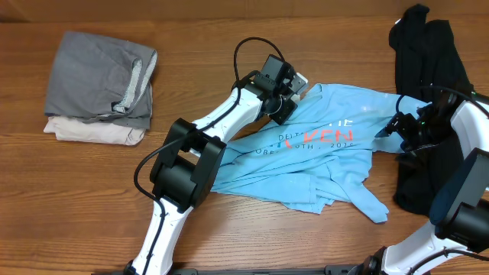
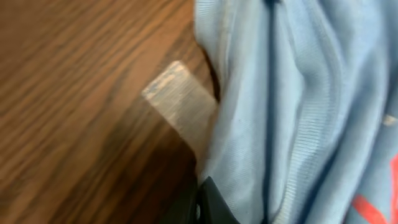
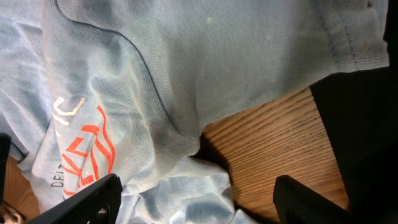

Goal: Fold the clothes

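At the T-shirt's right edge, the right gripper [image 3: 199,202] held its jaws spread wide. One finger hung over blue cloth and the other over wood, with nothing pinched between them. At the shirt's upper left edge sat the left gripper [image 1: 284,101]. Only one dark fingertip [image 2: 208,202] showed against a fold, but its jaws were closed. The sky-blue T-shirt [image 1: 321,156] lay crumpled mid-table [image 1: 229,229], red lettering up. A black garment [image 1: 428,53] lay just beside it on the right. A folded grey and beige pile [image 1: 95,88] sat well apart at the far left.
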Robot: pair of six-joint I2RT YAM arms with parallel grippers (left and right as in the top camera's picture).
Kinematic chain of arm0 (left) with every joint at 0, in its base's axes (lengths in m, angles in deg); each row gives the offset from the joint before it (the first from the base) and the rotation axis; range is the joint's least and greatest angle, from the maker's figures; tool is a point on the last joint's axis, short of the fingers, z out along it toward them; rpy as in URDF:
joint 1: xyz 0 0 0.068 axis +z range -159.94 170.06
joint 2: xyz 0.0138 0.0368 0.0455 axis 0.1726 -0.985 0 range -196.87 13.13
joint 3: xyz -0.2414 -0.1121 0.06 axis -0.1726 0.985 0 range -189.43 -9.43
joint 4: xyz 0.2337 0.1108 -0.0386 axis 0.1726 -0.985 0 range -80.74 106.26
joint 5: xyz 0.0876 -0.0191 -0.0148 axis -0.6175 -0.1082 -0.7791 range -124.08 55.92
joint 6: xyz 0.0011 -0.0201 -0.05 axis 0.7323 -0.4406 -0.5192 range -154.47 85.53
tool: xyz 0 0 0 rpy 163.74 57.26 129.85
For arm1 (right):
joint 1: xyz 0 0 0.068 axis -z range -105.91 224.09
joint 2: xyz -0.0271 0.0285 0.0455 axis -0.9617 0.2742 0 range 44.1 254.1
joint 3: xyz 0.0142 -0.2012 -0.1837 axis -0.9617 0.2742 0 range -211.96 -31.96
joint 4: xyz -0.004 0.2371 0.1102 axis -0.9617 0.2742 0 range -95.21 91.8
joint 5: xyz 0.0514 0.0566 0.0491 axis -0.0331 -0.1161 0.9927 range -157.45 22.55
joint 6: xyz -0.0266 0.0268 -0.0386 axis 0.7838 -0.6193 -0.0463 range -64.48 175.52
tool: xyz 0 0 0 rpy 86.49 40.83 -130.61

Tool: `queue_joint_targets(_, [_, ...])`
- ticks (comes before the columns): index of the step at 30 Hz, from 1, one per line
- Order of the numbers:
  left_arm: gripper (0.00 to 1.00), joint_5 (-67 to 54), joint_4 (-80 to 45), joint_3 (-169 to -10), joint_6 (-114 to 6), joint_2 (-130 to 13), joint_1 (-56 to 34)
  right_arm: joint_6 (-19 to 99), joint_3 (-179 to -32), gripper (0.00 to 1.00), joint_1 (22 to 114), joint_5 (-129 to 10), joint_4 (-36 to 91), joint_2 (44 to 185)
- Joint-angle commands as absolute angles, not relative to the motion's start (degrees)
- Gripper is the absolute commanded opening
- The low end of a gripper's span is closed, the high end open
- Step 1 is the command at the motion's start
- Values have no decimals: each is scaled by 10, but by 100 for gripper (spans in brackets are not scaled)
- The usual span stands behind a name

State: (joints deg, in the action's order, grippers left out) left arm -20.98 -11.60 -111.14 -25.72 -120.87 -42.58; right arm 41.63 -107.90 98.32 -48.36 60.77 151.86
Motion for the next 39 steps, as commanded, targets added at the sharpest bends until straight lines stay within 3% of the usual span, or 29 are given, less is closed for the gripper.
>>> queue_joint_targets(1, [4,-308,-122,-1138,-277,-1213,-417,419,-1079,82,982,-481,606,1515])
queue_joint_targets(17, [4,-436,-204,-1357,-277,-1213,-240,419,-1079,83,963,-481,606,1515])
queue_joint_targets(18, [7,-436,-204,-1359,-277,-1213,-233,419,-1079,83,963,-481,606,1515])
queue_joint_targets(20, [44,-436,-210,-1360,-279,-1212,-218,419,-1079,82,961,-481,603,1515])
queue_joint_targets(21, [56,-436,-214,-1360,-279,-1212,-213,419,-1079,83,960,-481,601,1515])
queue_joint_targets(23, [97,-437,-234,-1361,-281,-1212,-203,419,-1079,83,960,-481,595,1515])
queue_joint_targets(33, [100,-405,-551,-1583,-365,-1194,-172,423,-1126,83,958,-437,630,1483])
queue_joint_targets(39, [100,-324,-696,-1680,-440,-1131,-176,423,-1127,83,949,-434,674,1332])
